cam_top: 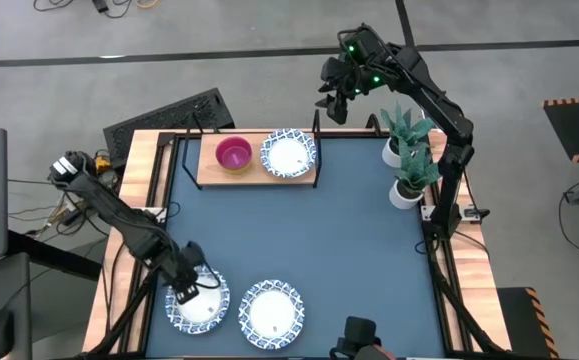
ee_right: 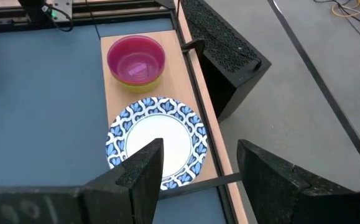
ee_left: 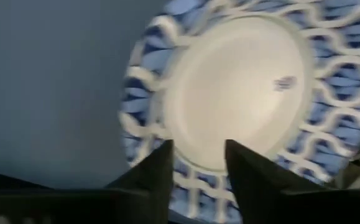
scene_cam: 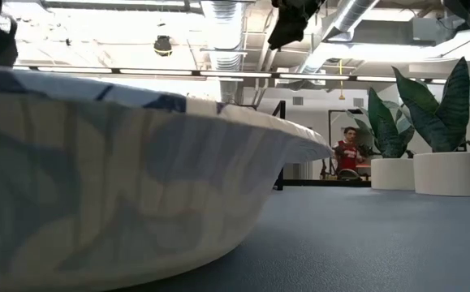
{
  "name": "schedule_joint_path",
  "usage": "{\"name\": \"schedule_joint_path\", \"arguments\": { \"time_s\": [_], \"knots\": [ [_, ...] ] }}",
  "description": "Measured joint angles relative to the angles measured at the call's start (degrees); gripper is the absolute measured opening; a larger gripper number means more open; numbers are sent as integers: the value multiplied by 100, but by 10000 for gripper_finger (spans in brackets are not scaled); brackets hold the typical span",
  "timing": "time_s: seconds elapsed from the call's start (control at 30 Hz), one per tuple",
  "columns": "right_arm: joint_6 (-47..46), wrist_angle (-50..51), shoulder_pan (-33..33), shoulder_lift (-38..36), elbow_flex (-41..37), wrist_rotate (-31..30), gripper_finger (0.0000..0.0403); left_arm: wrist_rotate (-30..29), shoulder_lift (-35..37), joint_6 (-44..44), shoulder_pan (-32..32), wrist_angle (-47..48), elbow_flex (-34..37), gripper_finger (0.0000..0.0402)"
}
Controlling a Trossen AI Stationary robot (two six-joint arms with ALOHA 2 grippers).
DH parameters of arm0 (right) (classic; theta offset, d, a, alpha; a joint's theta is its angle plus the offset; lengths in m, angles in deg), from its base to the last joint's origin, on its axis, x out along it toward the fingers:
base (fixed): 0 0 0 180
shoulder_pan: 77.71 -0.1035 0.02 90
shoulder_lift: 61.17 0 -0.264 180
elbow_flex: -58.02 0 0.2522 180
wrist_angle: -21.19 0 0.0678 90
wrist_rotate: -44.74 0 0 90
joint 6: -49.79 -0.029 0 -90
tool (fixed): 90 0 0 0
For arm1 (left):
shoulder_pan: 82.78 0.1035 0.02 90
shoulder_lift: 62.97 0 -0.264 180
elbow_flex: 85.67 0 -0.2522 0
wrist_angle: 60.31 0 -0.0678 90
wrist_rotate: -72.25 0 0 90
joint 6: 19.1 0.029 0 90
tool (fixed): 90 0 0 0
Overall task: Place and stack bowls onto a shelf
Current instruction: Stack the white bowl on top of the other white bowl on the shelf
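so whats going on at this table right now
A two-armed robot is putting bowls on a shelf. The left gripper is closing just above a patterned bowl at the table's near edge, with its fingers not yet either side of the rim. A second patterned bowl sits beside it. On the wooden shelf a magenta bowl sits nested in a yellowish one, next to a third patterned bowl. The right gripper waits open above the shelf's end.

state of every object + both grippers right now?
magenta bowl: on shelf, nested in a yellow-green bowl
patterned bowl: upright on shelf
near-left patterned bowl: on table, not yet gripped, left gripper fingers just above it
near-right patterned bowl: on table, free
right gripper: open, empty, above shelf
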Motion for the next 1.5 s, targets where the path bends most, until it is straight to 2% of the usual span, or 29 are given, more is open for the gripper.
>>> {"name": "schedule_joint_path", "arguments": {
  "time_s": [0.2,0.5,0.67,0.77,0.87,0.97,1.03,1.13,1.23,1.33,1.43,1.5],
  "knots": [
    [-4,6,0,0,-2,0,228,-56,-2,-222,124,-172,469,14],
    [44,7,0,0,-2,0,228,-887,-2,-547,566,-716,626,1],
    [46,6,11,0,-2,0,228,-1943,-2,-443,1140,-764,626,1],
    [48,3,11,0,-2,0,228,-2516,-2,82,1671,-1139,626,1],
    [50,-34,11,0,-2,0,228,-2920,-2,1000,2232,-1973,626,1],
    [46,-33,11,0,-2,0,228,-2866,-2,2429,2861,-3135,612,2],
    [14,-32,11,0,-2,0,228,-2598,-2,3019,3275,-3384,472,2],
    [-78,-6,-5,0,-2,0,228,-2594,55,3069,3678,-2567,-13,1],
    [-87,38,-30,0,-2,0,228,-2887,77,2915,3795,-782,-682,0],
    [-87,53,-33,0,-2,0,228,-2945,77,2317,3811,1207,-1170,0],
    [-90,54,-56,0,-2,0,228,-2367,78,1596,3756,2334,-1420,0],
    [-90,52,-75,0,-2,0,228,-1851,77,1339,3549,2569,-1429,0]
  ]
}}
